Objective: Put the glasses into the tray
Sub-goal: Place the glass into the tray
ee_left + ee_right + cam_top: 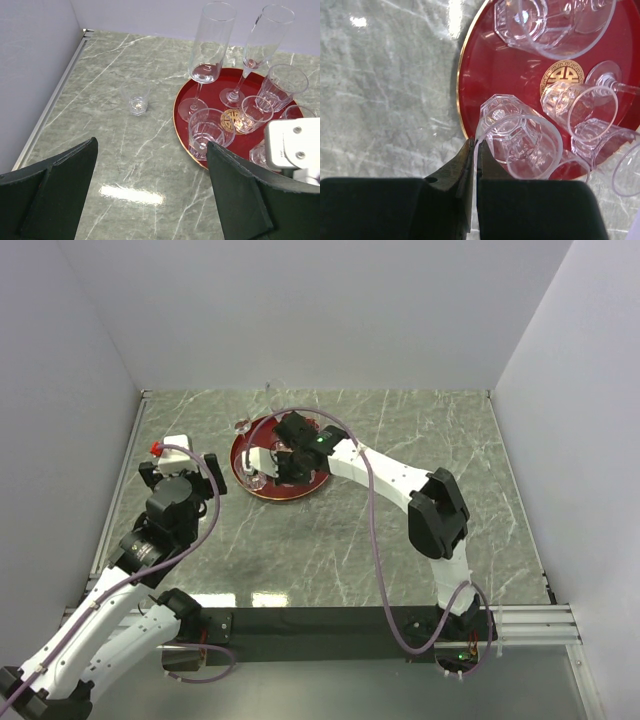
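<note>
Marble table; glasses on tray stand upright

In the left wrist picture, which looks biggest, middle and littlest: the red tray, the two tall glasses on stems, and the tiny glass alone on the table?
1. Tray, biggest.
2. Stemmed glass and flute: about alike, so I won't rank them.
3. Lone glass, littlest.

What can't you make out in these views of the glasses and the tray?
- Top view: the right arm covers most of the tray, so its contents cannot be counted.
- Left wrist view: a white block hides the tray's right side.
- Right wrist view: the right hand pinches a tumbler by its rim; whether its base rests on the tray is unclear.
</note>
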You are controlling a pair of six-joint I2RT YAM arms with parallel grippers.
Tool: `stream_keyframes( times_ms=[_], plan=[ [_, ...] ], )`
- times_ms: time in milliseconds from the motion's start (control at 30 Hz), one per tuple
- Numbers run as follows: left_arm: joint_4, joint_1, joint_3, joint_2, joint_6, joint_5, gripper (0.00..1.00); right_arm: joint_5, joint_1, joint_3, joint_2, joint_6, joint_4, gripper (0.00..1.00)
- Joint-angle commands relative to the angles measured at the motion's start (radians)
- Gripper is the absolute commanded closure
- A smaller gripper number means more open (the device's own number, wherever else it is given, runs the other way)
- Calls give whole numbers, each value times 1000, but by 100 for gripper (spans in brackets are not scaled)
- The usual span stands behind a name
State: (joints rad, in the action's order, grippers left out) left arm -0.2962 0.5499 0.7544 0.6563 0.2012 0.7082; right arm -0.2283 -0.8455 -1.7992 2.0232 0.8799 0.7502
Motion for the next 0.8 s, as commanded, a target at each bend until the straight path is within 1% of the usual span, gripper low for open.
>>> stream_keyframes(
  times_ms=[0, 233, 533, 633, 767],
  plan=[
    [39, -4, -12, -15, -5, 14, 5, 3, -10, -68, 19, -15, -34, 100],
    [40, -4, -13, -17, -5, 13, 5, 17, -10, -114, 89, -32, -61, 100],
    [43, -5, -15, -24, -6, 16, 5, 81, -7, -149, 161, -65, -109, 99],
    [43, -7, -17, -27, -8, 17, 5, 99, 0, -154, 177, -79, -120, 98],
    [46, -7, -18, -32, -8, 17, 4, 119, 11, -154, 189, -93, -141, 94]
  ],
)
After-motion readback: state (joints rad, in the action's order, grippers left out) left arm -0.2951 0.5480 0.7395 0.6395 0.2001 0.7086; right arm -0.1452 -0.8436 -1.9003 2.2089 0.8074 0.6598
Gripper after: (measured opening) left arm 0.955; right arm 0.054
